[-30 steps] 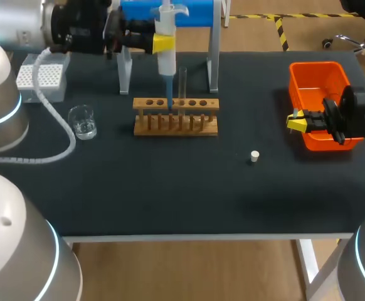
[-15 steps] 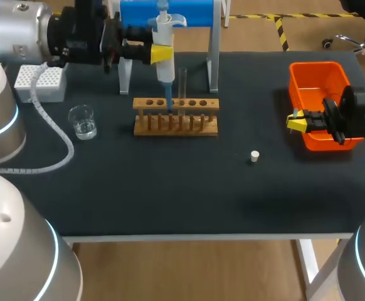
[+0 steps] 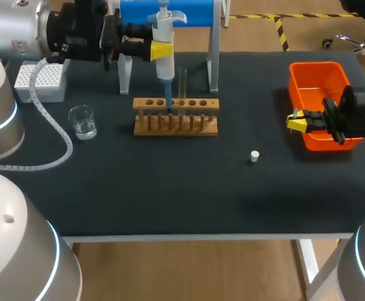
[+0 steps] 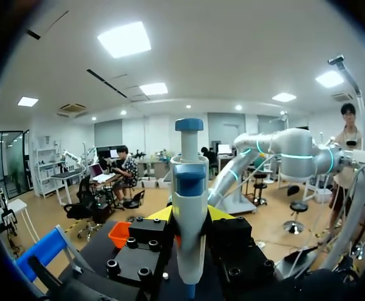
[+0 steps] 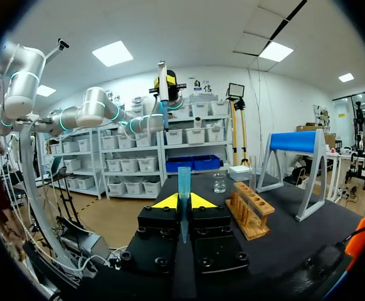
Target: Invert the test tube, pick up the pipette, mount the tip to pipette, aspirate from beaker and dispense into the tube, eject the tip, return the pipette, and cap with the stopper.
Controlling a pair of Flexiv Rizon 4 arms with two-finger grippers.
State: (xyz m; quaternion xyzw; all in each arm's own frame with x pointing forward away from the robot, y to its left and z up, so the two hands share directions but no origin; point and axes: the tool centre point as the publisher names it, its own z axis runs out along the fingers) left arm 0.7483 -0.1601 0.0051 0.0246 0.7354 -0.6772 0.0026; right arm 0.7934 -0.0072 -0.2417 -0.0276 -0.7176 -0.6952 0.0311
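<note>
A black table (image 3: 170,188) fills the head view. The left arm (image 3: 16,28) comes in along the far left edge and reaches right.

At the far middle stands a pipette stand (image 3: 170,9) with a blue top bar and two pale legs. An orange bin (image 3: 317,81) sits at the far right. Just in front of the stand is a wooden test tube rack (image 3: 176,116). A white tip box (image 3: 40,78) lies at the far left, beside the left arm.

The left gripper (image 3: 162,50) is clamped on a white pipette (image 3: 164,37), one yellow fingertip on each side of its body, holding it upright between the stand's legs and above the rack. The pipette's blue tip (image 3: 169,100) points down at the rack's top board. It cannot be told whether it enters a hole. The clear test tube (image 3: 183,81) stands upright in the rack, just right of that tip, so tube, rack and stand legs crowd close around the pipette.

The right gripper (image 3: 296,120) hovers at the bin's near left corner, well apart from the rack. In the right wrist view its yellow fingers meet on a loose blue tip (image 5: 183,188), pinched upright between them.

A small glass beaker (image 3: 82,121) stands left of the rack, near a white hose (image 3: 51,119) from the left arm. A small white stopper (image 3: 254,156) lies alone on the table, between the rack and the bin, nearer the front.
</note>
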